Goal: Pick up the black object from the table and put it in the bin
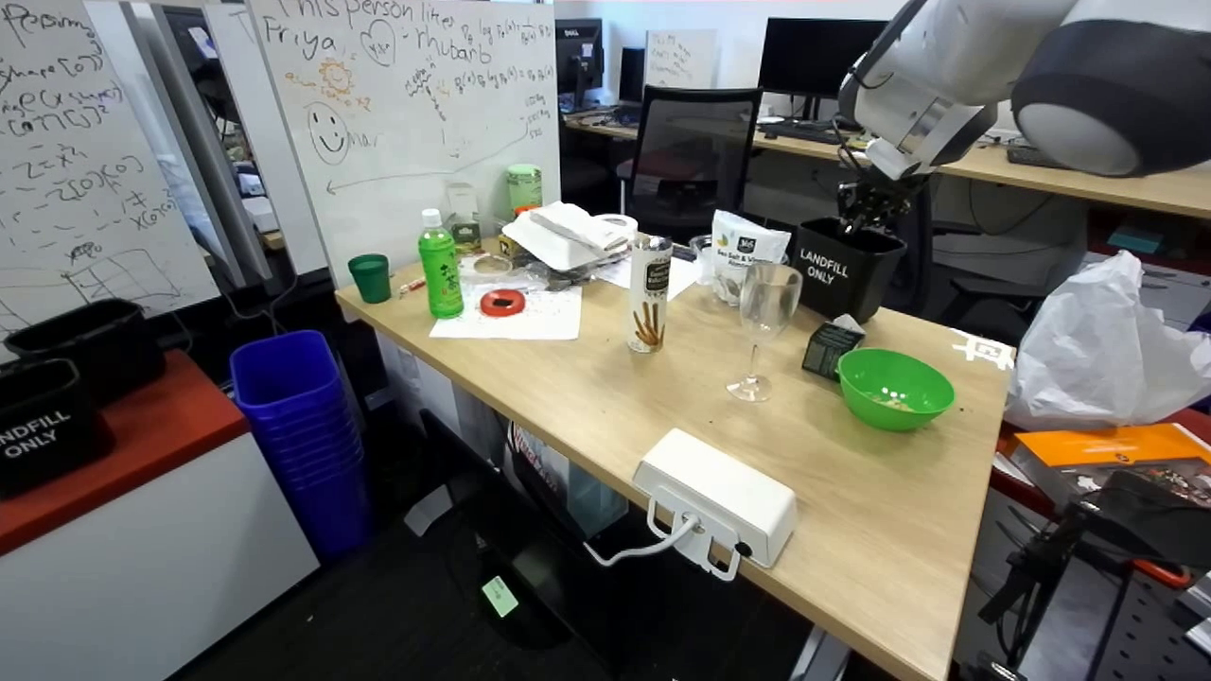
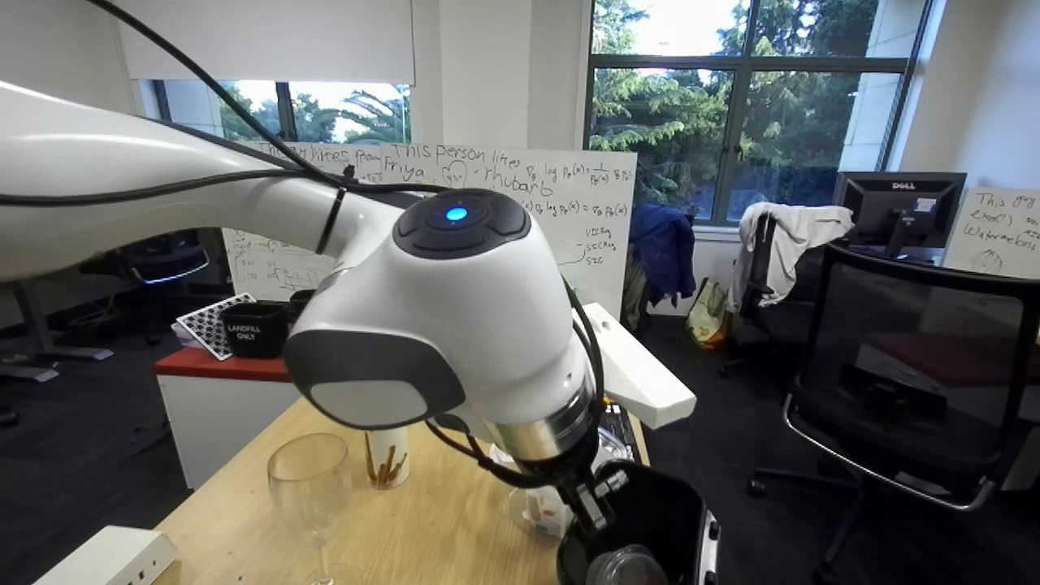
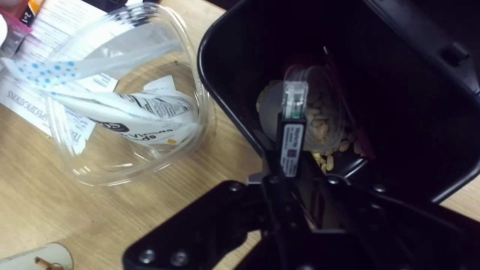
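Your pincer [image 3: 289, 165] is closed to the width of the black object [image 3: 292, 140] it grips, over the mouth of the black bin [image 1: 859, 288] on the worktop [image 1: 880, 530]. Pale bits [image 3: 330, 163] lie inside; just beside it you have a clear tub [image 3: 112, 172] holding a snack bag [image 3: 153, 125], with a dark carton [image 1: 833, 350] and wine glass [image 1: 768, 303] near.

Daylight fills 2 windows [image 2: 756, 114]; the clear tub [image 3: 201, 97] glints, perhaps slightly blurred.

Three black bins [image 1: 849, 288], one wine glass [image 1: 768, 303], one green bowl [image 1: 899, 420]
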Motion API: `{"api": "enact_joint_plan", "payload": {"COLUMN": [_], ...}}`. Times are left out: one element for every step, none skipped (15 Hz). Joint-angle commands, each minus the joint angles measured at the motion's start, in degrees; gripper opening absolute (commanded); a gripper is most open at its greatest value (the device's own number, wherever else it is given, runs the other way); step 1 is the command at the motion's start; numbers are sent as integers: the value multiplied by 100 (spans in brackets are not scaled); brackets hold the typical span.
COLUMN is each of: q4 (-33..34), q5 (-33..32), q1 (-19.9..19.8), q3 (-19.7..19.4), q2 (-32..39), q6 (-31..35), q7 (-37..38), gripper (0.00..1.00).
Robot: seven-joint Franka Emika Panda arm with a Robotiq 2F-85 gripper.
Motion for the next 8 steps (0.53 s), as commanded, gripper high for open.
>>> {"api": "enact_joint_plan", "payload": {"q4": [31, 24, 5, 9, -15, -69, -82, -92], "q5": [286, -419, 279, -414, 245, -468, 182, 178], "q1": [-97, -581, -202, -708, -298, -808, -358, -408], "q3": [18, 918, 198, 1105, 378, 1289, 534, 637], "q2": [138, -680, 76, -711, 16, -780, -70, -146], "q6": [212, 1048, 486, 1295, 716, 1468, 842, 885], "q7": [4, -4, 1, -6, 2, -3, 10, 5], "gripper": [4, 4, 4, 4, 4, 41, 42, 47]}}
